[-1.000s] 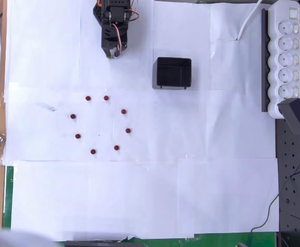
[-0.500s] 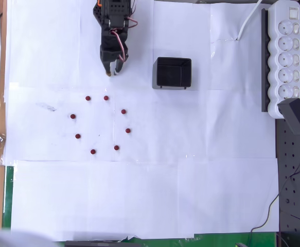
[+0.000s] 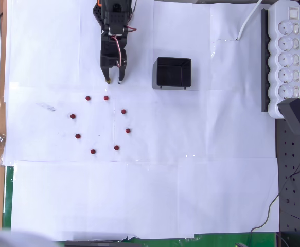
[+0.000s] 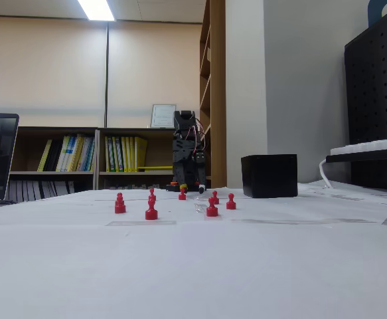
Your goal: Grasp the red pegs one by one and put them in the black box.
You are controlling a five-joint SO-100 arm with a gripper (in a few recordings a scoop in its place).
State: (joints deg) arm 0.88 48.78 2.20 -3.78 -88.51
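Red pegs (image 3: 100, 123): eight, standing in a loose ring on white paper (image 3: 139, 190), left of centre in overhead view; none held.
Black box (image 3: 173, 72): upright, open-topped, right of arm, well apart from ring.
Gripper (image 3: 113, 81): jaws apart, empty, tips just above ring's top pegs.
Power strip (image 3: 286, 56): right table edge.

Overhead view bright and even, soft shadows — fixed view dimmer, ceiling light (image 4: 97, 9) glaring, foreground blurred.
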